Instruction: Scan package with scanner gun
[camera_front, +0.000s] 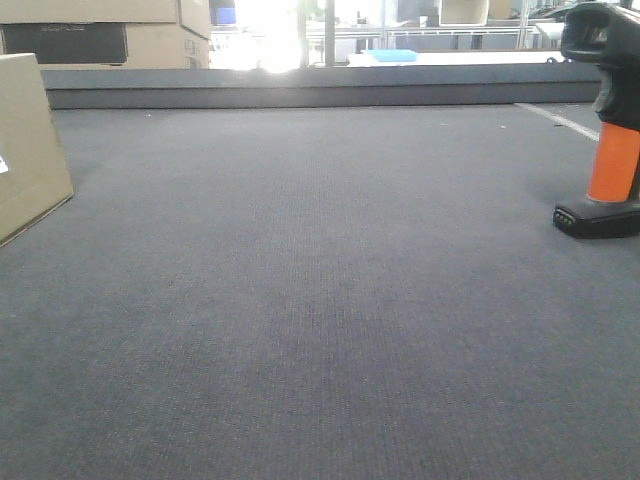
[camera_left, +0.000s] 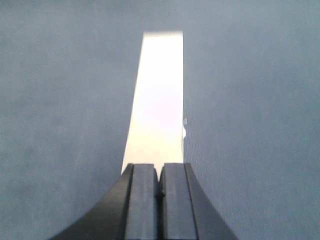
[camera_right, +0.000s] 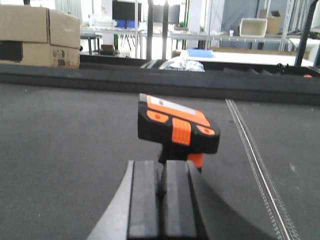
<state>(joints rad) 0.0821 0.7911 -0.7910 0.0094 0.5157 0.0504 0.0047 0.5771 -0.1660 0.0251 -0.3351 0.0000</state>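
Grey carpet (camera_front: 320, 300); package (camera_front: 25, 150) and scanner gun (camera_front: 607, 120) both edge-cropped

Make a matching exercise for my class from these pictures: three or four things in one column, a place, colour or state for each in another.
Things:
1. package
2. scanner gun
3. left tool
4. large cartons

Descriptions:
A. shut, above grey carpet
B. standing upright, orange handle
C. far left edge of front view
D. behind the dark ledge, black printed band

Pairs: 1-C, 2-B, 3-A, 4-D
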